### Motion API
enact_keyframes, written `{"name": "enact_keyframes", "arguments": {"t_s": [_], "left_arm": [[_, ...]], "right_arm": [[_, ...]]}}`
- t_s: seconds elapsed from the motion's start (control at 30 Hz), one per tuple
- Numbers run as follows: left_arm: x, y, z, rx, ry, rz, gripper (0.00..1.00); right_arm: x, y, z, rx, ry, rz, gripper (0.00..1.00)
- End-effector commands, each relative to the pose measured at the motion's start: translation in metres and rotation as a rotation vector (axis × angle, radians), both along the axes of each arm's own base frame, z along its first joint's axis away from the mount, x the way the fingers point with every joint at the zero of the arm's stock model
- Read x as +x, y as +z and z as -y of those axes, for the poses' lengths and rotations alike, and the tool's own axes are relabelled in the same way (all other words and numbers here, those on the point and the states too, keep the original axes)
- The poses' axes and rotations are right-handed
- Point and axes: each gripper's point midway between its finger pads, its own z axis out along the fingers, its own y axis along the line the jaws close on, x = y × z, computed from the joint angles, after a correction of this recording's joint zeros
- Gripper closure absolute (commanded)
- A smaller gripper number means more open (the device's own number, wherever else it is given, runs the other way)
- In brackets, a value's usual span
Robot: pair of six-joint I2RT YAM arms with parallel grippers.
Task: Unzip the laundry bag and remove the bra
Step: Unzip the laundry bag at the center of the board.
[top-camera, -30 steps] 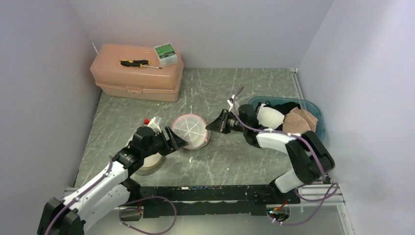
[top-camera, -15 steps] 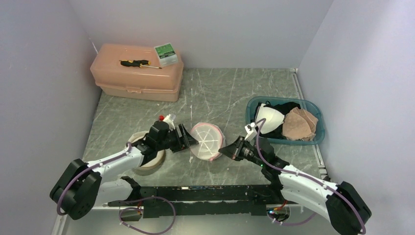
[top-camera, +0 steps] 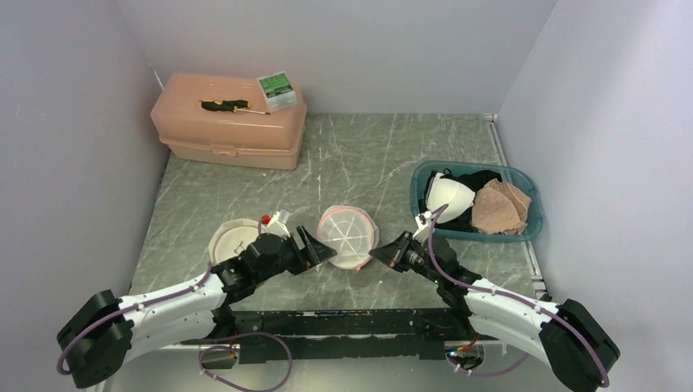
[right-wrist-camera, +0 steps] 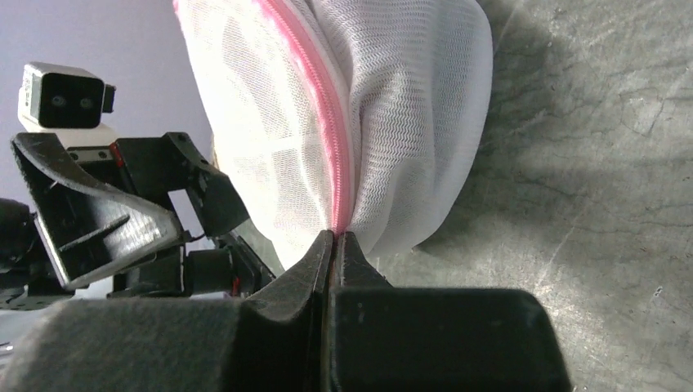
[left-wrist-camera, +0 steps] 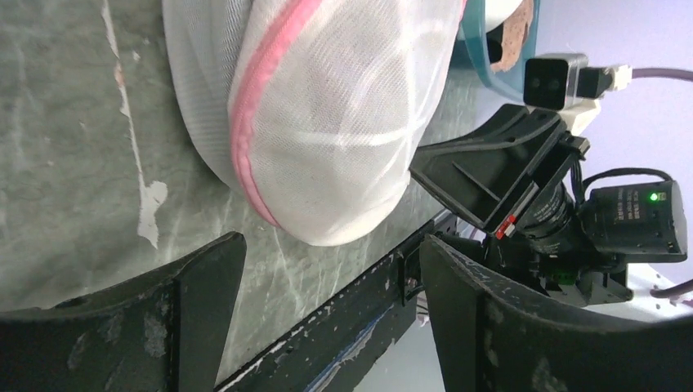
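Note:
The laundry bag [top-camera: 347,237], a round white mesh pouch with a pink zipper [right-wrist-camera: 323,106], lies on the table between the two arms. My right gripper [top-camera: 377,255] comes in from the right and is shut on the bag's pink zipper seam [right-wrist-camera: 337,237]. My left gripper [top-camera: 319,249] stands open just left of the bag, its fingers [left-wrist-camera: 196,310] short of the mesh [left-wrist-camera: 327,122] and not touching it. The bra is hidden; the mesh shows only white.
A blue basket [top-camera: 535,219] at the right holds white, black and beige garments. A peach toolbox [top-camera: 229,122] with a screwdriver and a green box sits at the back left. A round white disc [top-camera: 233,242] lies under the left arm.
Both arms swung toward the near edge and the bag shifted right and nearer. The right gripper closed on the zipper seam. The left jaws widened.

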Motion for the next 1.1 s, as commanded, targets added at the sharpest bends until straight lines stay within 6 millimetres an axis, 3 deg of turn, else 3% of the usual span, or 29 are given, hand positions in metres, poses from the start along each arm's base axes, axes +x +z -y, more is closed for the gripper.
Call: {"name": "enact_keyframes", "arguments": {"t_s": [0.0, 0.17, 0.4, 0.8, 1.07], "left_arm": [[0.005, 0.006, 0.018, -0.039, 0.045, 0.017, 0.18], [0.002, -0.014, 0.04, 0.001, 0.024, 0.029, 0.22], [0.014, -0.003, 0.04, -0.006, 0.061, 0.134, 0.28], [0.013, 0.009, 0.044, -0.046, 0.025, 0.218, 0.31], [0.014, 0.014, 0.044, -0.056, 0.023, 0.25, 0.53]], "right_arm": [[0.004, 0.012, -0.008, 0.059, 0.004, 0.029, 1.0], [0.0, 0.013, -0.011, 0.07, 0.026, 0.022, 1.0], [-0.002, 0.02, -0.009, 0.047, 0.04, 0.046, 1.0], [-0.001, 0.02, -0.011, 0.037, 0.046, 0.048, 1.0], [0.0, 0.023, -0.012, 0.028, 0.056, 0.055, 1.0]]}}
